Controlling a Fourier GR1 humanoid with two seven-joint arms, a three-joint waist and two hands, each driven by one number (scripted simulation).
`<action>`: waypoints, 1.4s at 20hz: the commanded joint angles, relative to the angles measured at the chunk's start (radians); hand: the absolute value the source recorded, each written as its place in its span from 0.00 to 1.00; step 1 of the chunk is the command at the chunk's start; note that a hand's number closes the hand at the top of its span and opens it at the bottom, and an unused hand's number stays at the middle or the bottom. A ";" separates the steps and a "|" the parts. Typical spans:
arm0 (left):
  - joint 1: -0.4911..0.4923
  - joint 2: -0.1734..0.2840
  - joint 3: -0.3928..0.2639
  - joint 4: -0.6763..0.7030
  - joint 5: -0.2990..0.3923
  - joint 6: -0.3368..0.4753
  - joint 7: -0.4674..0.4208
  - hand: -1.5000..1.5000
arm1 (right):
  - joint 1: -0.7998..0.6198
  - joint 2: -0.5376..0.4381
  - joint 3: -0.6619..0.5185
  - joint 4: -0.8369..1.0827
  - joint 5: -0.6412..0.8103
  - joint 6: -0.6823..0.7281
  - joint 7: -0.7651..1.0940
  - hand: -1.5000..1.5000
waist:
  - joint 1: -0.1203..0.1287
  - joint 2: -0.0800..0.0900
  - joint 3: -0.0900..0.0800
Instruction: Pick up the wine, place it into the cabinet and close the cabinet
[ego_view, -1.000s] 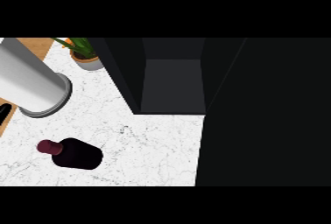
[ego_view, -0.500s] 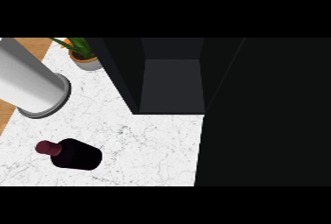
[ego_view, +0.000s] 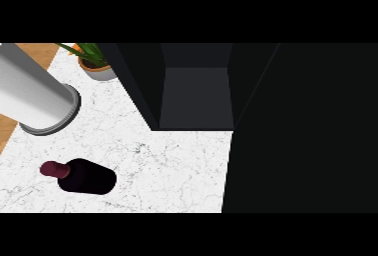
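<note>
Wine bottle (ego_view: 83, 176) seen upright at the bench's (ego_view: 170, 170) left, cabinet (ego_view: 196, 95) open beyond; no hand visible, fingers' state cannot be told.

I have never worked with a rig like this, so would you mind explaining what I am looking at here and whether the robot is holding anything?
This is the head view: a camera at the robot's head, looking steeply down at a white marble counter. The grey cylinder at the upper left is a standing object, not part of the robot; neither hand shows in the picture, so nothing can be seen held. The dark wine bottle with its dark red top stands on the counter at the lower left, untouched. The black cabinet stands open at the back, its grey inside showing, and its dark door fills the right side. A small potted plant sits in the far left corner.
</note>
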 joint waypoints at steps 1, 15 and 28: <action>-0.040 0.007 0.033 0.100 -0.041 -0.029 -0.036 0.00 | 0.033 0.041 0.092 -0.071 0.035 -0.011 0.004 0.00 | -0.004 0.001 0.000; -0.040 -0.065 -0.041 0.444 -0.275 -0.234 -0.229 0.00 | 0.050 0.000 -0.038 -0.034 -0.075 0.052 -0.017 0.00 | -0.006 0.002 0.001; -0.191 0.017 -0.002 1.036 -0.422 -0.440 -0.528 0.00 | -0.070 0.040 -0.002 -0.037 -0.019 -0.005 0.059 0.00 | -0.006 0.002 0.000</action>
